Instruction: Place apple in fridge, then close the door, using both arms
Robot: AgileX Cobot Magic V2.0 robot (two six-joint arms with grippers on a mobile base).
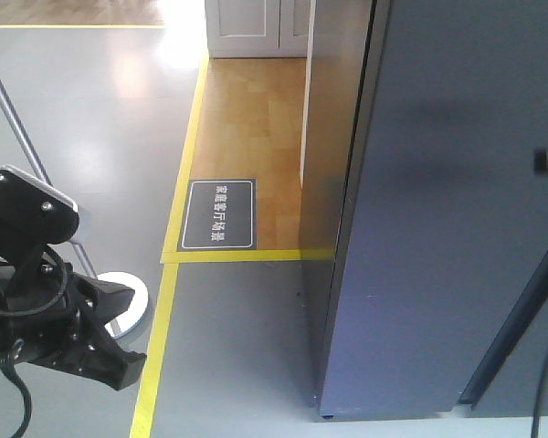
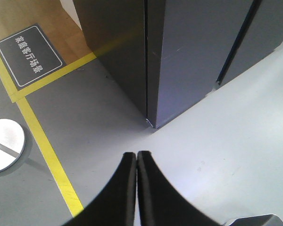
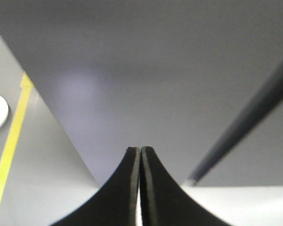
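Note:
The fridge (image 1: 438,228) stands tall and dark grey-blue on the right, its door (image 2: 193,56) flush against the body with only a thin seam showing. No white interior is in sight. The apple is out of view. My left gripper (image 2: 137,154) is shut and empty, hanging over the grey floor just short of the fridge's lower corner. The left arm (image 1: 55,310) fills the front view's lower left. My right gripper (image 3: 140,149) is also shut with nothing in it, close in front of the door's face (image 3: 146,70).
Yellow floor tape (image 1: 169,301) borders a wooden floor patch (image 1: 256,119) with a black sign (image 1: 217,214). A thin metal pole on a round base (image 1: 128,306) stands by the left arm. A pale grey cabinet (image 1: 256,27) is at the back.

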